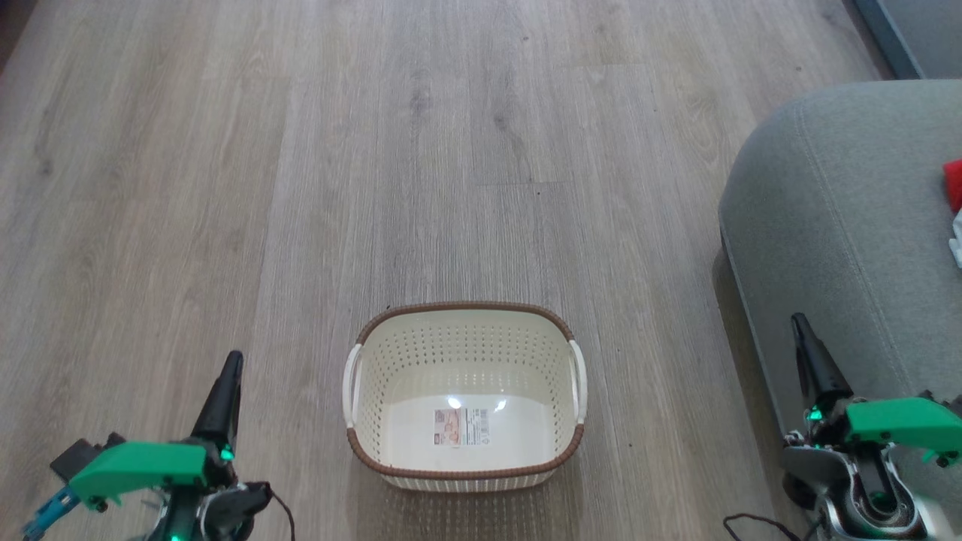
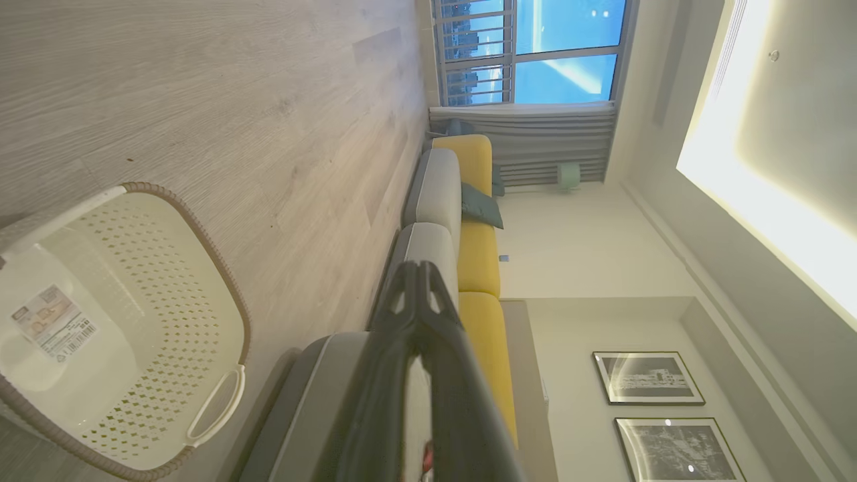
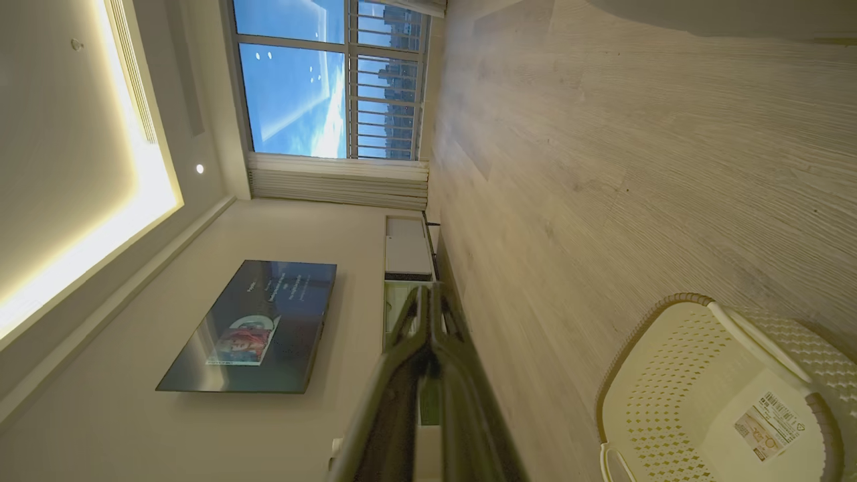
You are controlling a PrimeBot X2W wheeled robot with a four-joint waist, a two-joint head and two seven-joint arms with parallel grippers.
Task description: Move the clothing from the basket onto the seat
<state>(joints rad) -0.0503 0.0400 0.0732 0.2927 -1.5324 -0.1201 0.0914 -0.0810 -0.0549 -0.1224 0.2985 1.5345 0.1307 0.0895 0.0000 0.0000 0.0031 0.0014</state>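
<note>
The cream basket with its brown rim stands on the wood floor straight ahead, holding nothing but the label sticker on its bottom. It also appears in the left wrist view as the basket and in the right wrist view as the basket. A bit of red clothing with white trim lies on the grey seat at the right edge. My left gripper is shut at lower left, left of the basket. My right gripper is shut at lower right, over the seat's front edge. Both hold nothing.
A sofa with grey and yellow cushions runs along the wall toward a window. A wall screen and a low cabinet stand on the opposite side. Wood floor stretches beyond the basket.
</note>
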